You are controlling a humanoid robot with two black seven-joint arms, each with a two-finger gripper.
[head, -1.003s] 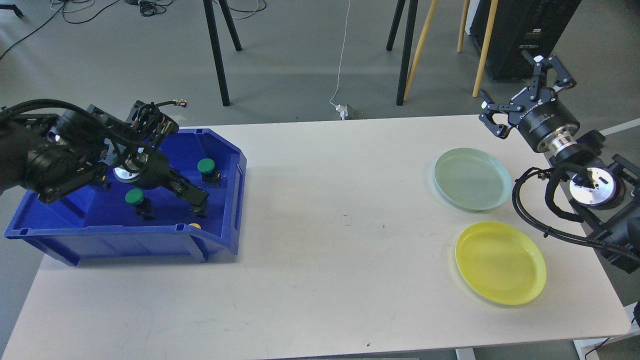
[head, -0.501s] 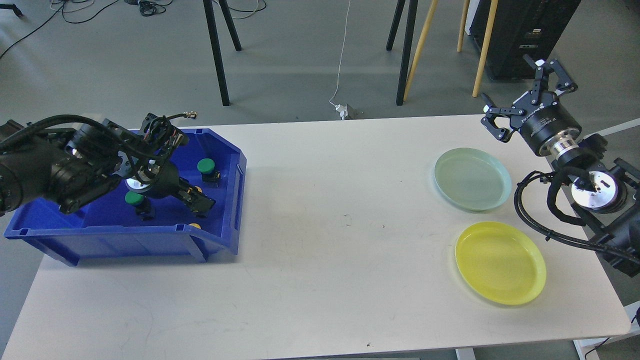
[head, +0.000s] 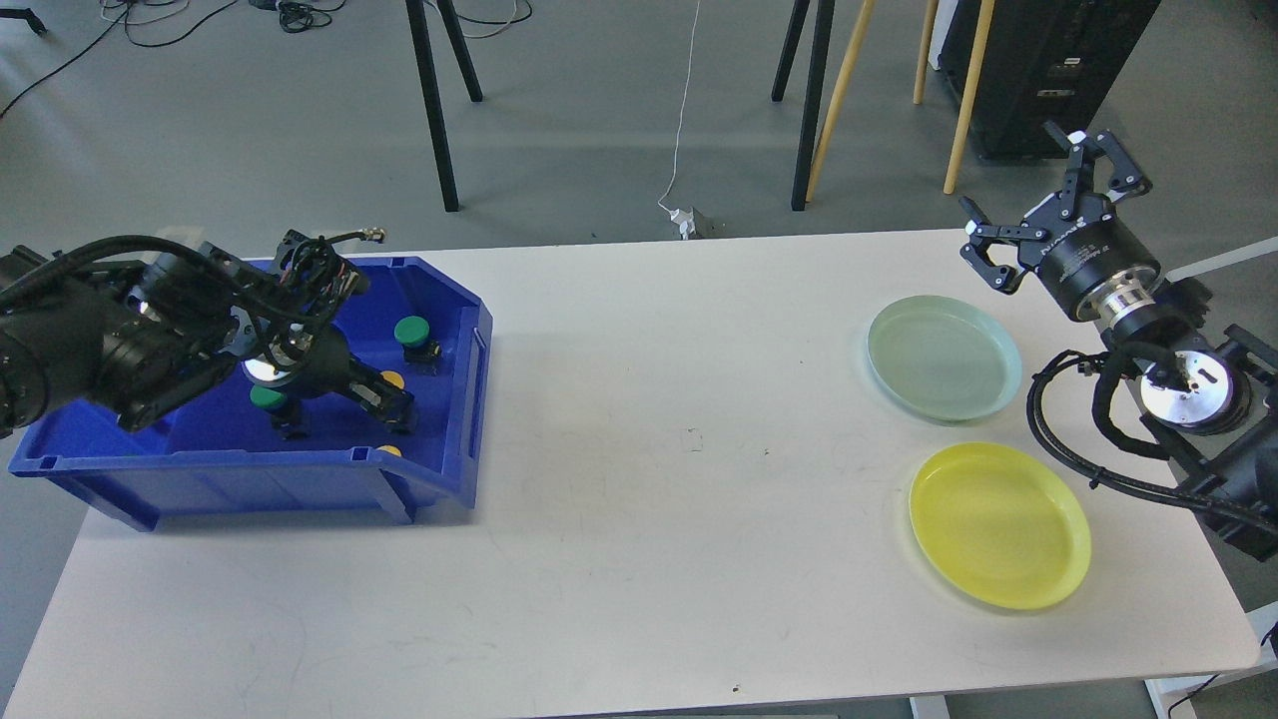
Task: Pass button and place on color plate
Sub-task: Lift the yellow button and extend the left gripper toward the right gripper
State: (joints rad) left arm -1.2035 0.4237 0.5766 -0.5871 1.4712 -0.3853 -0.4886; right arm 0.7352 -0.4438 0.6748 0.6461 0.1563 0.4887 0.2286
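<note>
A blue bin [head: 454,300] at the left of the table holds two green buttons [head: 410,331] [head: 266,397] and two yellow buttons [head: 393,379] [head: 391,451]. My left gripper [head: 397,407] reaches down into the bin, its tip just below the upper yellow button. Its dark fingers cannot be told apart. My right gripper [head: 1040,208] is open and empty, held in the air past the table's far right edge, behind the pale green plate [head: 944,358]. A yellow plate [head: 998,525] lies in front of the green one.
The white table [head: 659,479] carries the bin at the left and both plates at the right. Chair and stand legs [head: 431,100] stand on the floor behind it. A black cabinet [head: 1038,60] is at the back right.
My left gripper has dropped lower into the bin, uncovering a yellow button by its tip. My right gripper has shifted and turned a little.
</note>
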